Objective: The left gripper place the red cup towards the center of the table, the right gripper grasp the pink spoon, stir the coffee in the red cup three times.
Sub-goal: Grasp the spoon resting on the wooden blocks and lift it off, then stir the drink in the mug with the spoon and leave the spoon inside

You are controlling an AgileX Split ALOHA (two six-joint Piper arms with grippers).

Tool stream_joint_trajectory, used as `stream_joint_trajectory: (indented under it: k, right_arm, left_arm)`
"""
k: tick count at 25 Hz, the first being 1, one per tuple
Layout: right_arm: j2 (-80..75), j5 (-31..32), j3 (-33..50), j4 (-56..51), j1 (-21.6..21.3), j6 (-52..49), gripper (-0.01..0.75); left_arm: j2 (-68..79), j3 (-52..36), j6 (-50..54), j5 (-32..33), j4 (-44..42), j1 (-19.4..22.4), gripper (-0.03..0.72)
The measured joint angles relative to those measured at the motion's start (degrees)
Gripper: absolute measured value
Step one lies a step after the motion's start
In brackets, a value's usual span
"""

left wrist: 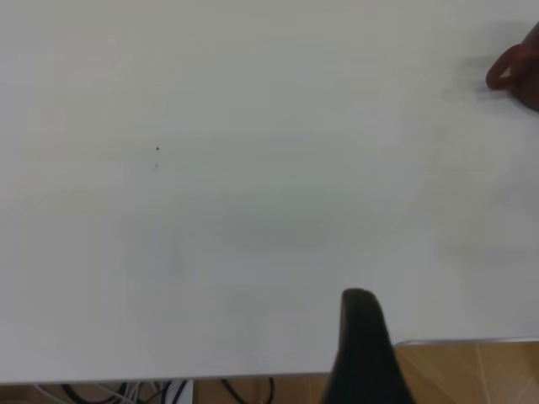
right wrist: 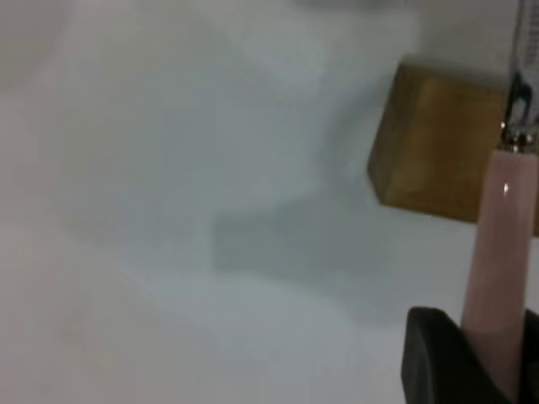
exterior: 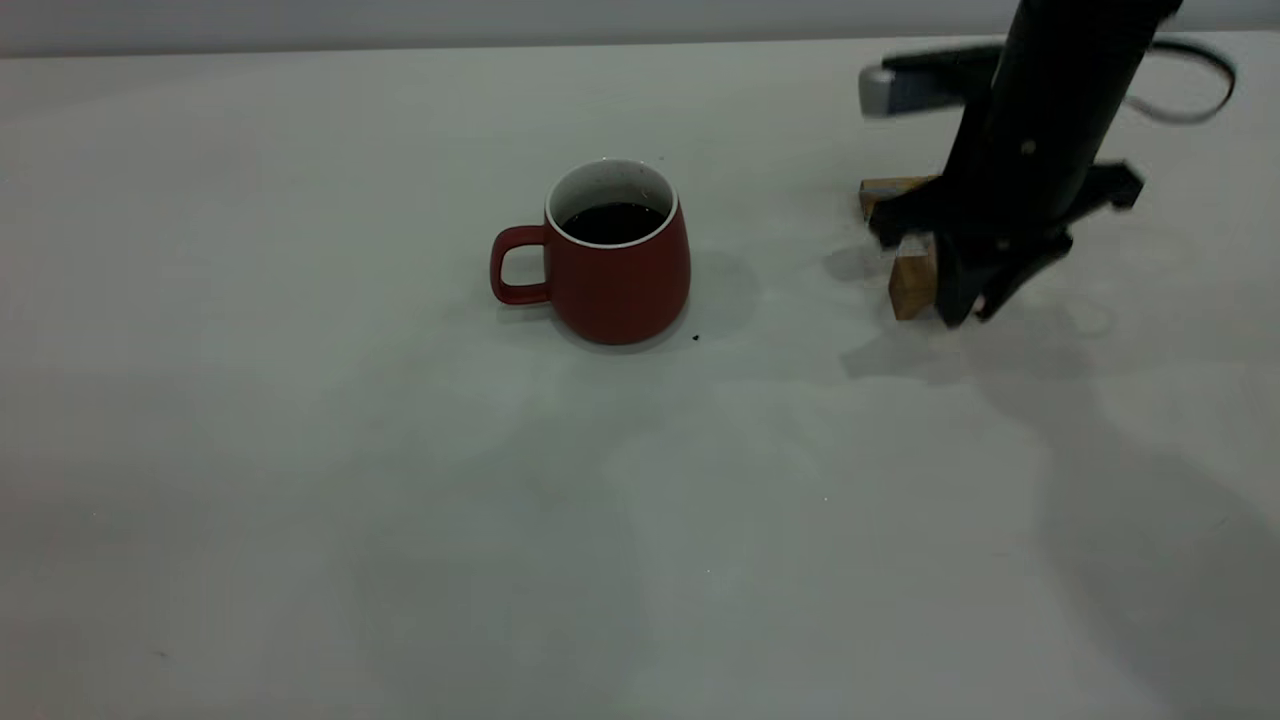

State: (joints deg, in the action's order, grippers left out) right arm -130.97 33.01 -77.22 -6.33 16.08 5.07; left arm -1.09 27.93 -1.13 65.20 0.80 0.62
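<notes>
Now the red cup (exterior: 618, 260) stands upright near the middle of the table (exterior: 300, 450), a little toward the far edge, its handle pointing to the exterior view's left and the coffee (exterior: 613, 222) dark inside it. Near the far right corner the right gripper (exterior: 975, 300) reaches down beside two wooden blocks (exterior: 912, 283); its fingers are clamped on the pink spoon (right wrist: 501, 278). The left gripper (left wrist: 364, 349) hangs at a table edge, well apart from the cup; whether its fingers are apart or together I cannot tell.
</notes>
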Motion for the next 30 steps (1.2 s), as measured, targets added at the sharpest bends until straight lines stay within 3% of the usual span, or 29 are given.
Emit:
stream_joint_trajectory:
  k: [5,8,10,16,23,26,30]
  right_arm:
    - [9.74,13.78,-7.13,-7.77,0.00,-1.53,0.145]
    - [12.96,21.01,-11.22,-19.01,0.00,-8.85,0.145]
    - [13.72,22.39,-12.80,-27.76,0.00,-14.81,0.145]
    - [13.77,22.63,-13.65,-46.87,0.50,-33.32,0.145]
    - [11.13,19.71,-13.65,-65.41,6.42,-56.18,0.145]
    - [6.52,18.37,-13.65,-75.80,7.43,-57.47,0.145]
    - [0.65,15.09,-13.65,-79.37,7.05,-55.01,0.145]
  left_arm:
    - [0.00,0.00,0.00,0.00,0.00,0.00,0.585]
    - [0.00,0.00,0.00,0.00,0.00,0.00,0.585]
    - [0.00,0.00,0.00,0.00,0.00,0.00,0.585]
    - [0.00,0.00,0.00,0.00,0.00,0.00,0.585]
    - [0.00,0.00,0.00,0.00,0.00,0.00,0.585]
    - [0.00,0.00,0.00,0.00,0.00,0.00,0.585]
    - [0.00,0.00,0.00,0.00,0.00,0.00,0.585]
